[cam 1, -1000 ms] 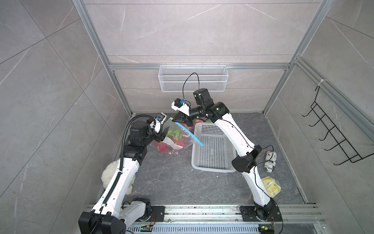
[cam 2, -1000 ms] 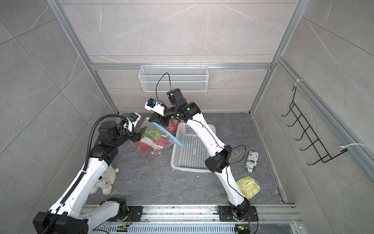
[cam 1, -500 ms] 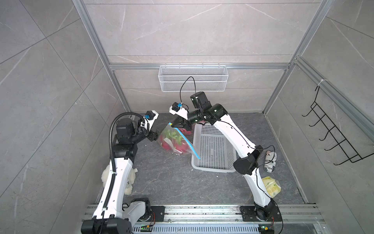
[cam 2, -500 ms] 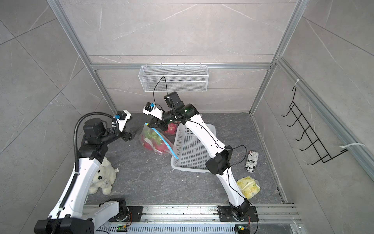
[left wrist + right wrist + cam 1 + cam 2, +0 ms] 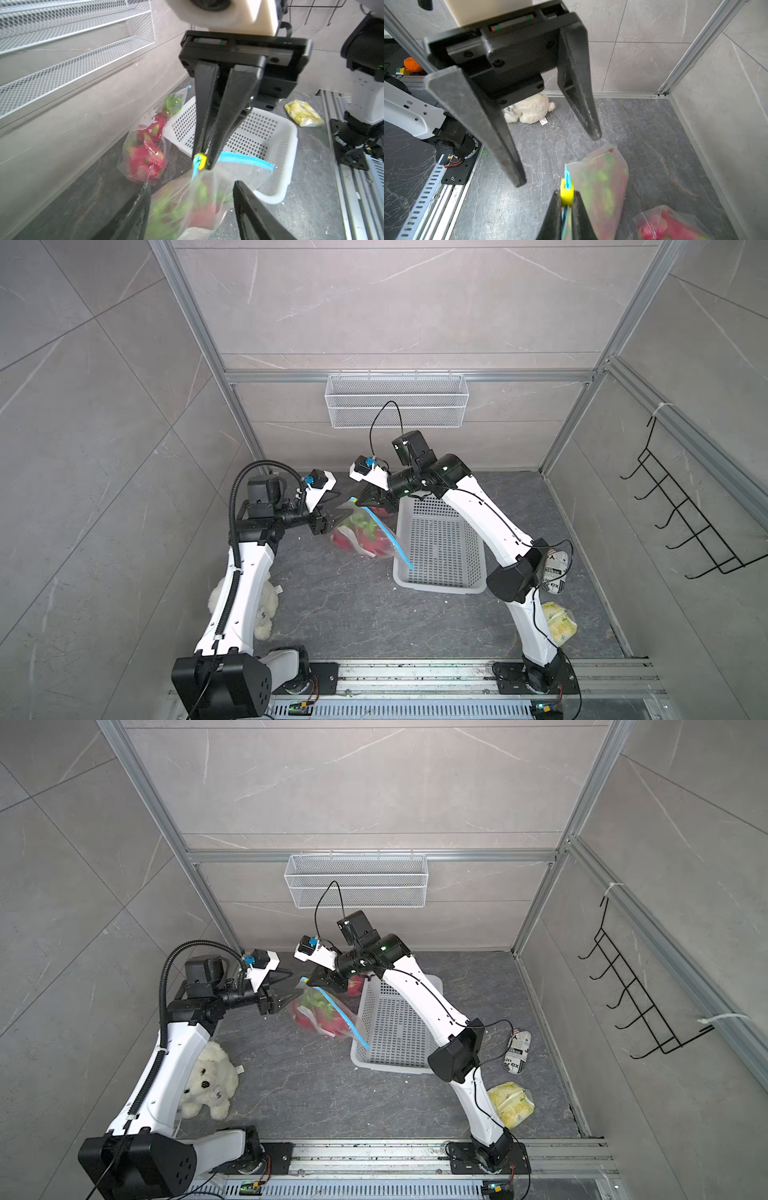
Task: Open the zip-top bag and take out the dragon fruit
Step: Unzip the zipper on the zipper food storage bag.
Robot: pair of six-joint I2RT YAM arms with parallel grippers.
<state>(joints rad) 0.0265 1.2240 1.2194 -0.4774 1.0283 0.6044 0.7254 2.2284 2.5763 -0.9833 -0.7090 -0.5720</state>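
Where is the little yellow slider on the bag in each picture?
In a top view: yellow slider at the right gripper's tip, left of the white basket.
In a top view: slider there too.
Left wrist: slider pinched between the right gripper's fingertips, basket behind.
Right wrist: slider between the near fingertips.
Shared landmark: the blue zip strip it rides on.

The zip-top bag (image 5: 376, 547), with dragon fruit (image 5: 347, 540) inside, is just left of the basket (image 5: 436, 588). A second bag (image 5: 143, 155) lies farther back, by the far wall. A plush toy (image 5: 208, 1081) lies near left, a packet (image 5: 511, 1104) near right.
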